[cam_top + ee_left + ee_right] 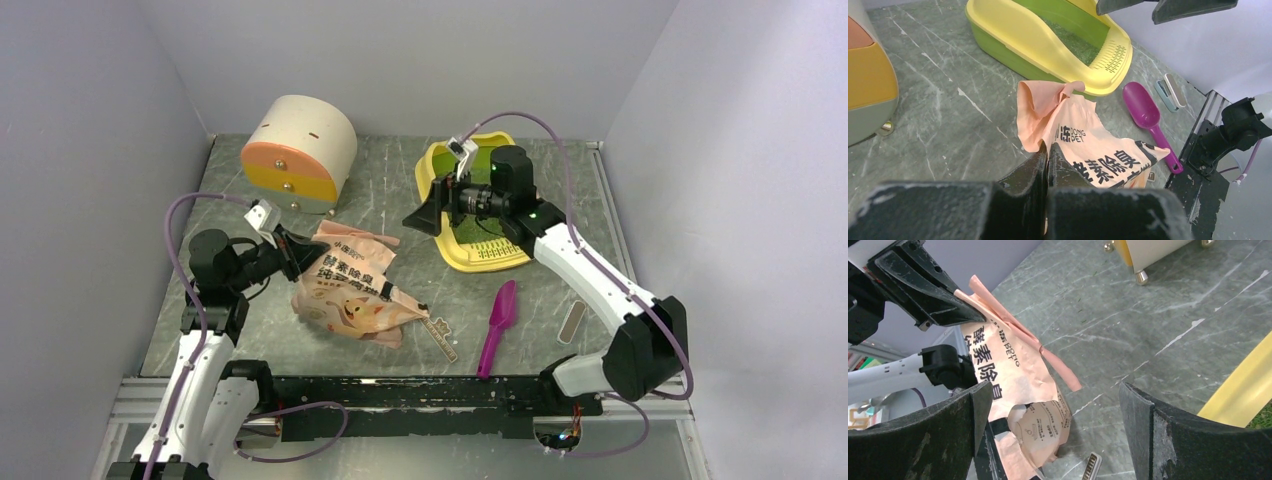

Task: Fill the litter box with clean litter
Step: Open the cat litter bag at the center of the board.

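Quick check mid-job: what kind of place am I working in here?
Most likely a lab test booth, not a home: plain white panels wall in a marble-look tabletop, with a black mounting rail along its near edge.

Right hand [1055, 402] spread wide, left hand [970, 315] pinching pink bag [1010, 375], litter box [1243, 390] rim

On my grey counter [380, 190] I see a crumpled pink printed bag [350, 290] left of centre, a magenta scoop [498, 325] near right, and a cream-and-orange cylindrical container [298, 155] far left.
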You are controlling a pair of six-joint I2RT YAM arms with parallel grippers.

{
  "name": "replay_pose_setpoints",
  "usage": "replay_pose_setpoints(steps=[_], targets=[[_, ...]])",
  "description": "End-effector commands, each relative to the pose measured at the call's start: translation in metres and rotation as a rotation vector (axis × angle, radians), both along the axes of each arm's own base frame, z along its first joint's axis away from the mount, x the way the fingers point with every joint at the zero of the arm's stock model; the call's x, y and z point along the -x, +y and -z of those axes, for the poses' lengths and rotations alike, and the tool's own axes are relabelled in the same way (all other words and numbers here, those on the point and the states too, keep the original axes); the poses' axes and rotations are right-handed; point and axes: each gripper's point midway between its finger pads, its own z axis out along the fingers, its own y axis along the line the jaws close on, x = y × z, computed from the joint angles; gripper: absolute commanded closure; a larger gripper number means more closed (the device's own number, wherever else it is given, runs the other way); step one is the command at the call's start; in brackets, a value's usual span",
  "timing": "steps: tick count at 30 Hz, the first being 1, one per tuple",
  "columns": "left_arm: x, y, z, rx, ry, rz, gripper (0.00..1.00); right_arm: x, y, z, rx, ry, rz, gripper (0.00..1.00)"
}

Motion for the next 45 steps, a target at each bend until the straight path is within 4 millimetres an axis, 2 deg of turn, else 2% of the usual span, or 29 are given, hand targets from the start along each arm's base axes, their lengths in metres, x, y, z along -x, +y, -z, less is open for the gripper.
replay_pose_setpoints(steps=[1,4,8,12,14,18,22,23,24,26,30,31,33,34,39,45], targets=[[0.005,-0.005,-0.019,-0.011,-0.12,0.057,0.95,0.005,0.006,0.012,0.025,0.064,-0.068,0.0],[0.006,-0.007,-0.021,-0.014,-0.132,0.075,0.95,0.014,0.013,0.017,0.014,0.113,-0.148,0.0],[0.009,-0.009,-0.023,-0.013,-0.143,0.094,0.95,0.035,0.037,0.02,-0.046,0.148,-0.274,0.0],[0.012,-0.008,-0.029,-0.007,-0.178,0.085,0.95,0.047,0.076,0.044,0.027,0.114,-0.327,0.0],[0.014,-0.008,-0.031,-0.002,-0.193,0.083,0.95,0.048,0.089,0.058,0.082,0.117,-0.336,0.0],[0.014,-0.009,-0.033,0.004,-0.195,0.087,0.95,0.047,0.098,0.072,0.095,0.121,-0.358,0.0],[0.011,-0.006,-0.03,-0.011,-0.184,0.07,0.95,0.063,0.103,0.066,0.057,0.099,-0.468,0.01],[0.011,-0.006,-0.03,-0.015,-0.19,0.066,0.95,0.062,0.103,0.066,0.055,0.096,-0.467,0.06],[0.011,-0.005,-0.031,-0.017,-0.194,0.061,0.95,0.062,0.104,0.066,0.051,0.095,-0.47,0.17],[0.01,-0.004,-0.032,-0.016,-0.197,0.048,0.95,0.062,0.105,0.067,0.05,0.101,-0.471,0.32],[0.008,-0.002,-0.03,-0.025,-0.19,0.027,0.95,0.067,0.106,0.059,0.026,0.119,-0.503,0.76],[0.007,0.0,-0.029,-0.031,-0.188,0.015,0.95,0.066,0.106,0.057,0.025,0.121,-0.492,0.84],[0.004,0.003,-0.03,-0.038,-0.192,-0.008,0.95,0.061,0.106,0.051,0.028,0.098,-0.449,0.89],[0.003,0.004,-0.03,-0.038,-0.193,-0.018,0.95,0.058,0.106,0.048,0.034,0.08,-0.425,0.98],[-0.004,0.008,-0.032,-0.017,-0.187,-0.064,0.95,0.053,0.106,0.032,0.074,-0.029,-0.371,1.0],[-0.002,0.007,-0.031,-0.023,-0.172,-0.053,0.94,0.051,0.104,0.015,0.08,-0.106,-0.336,1.0]])
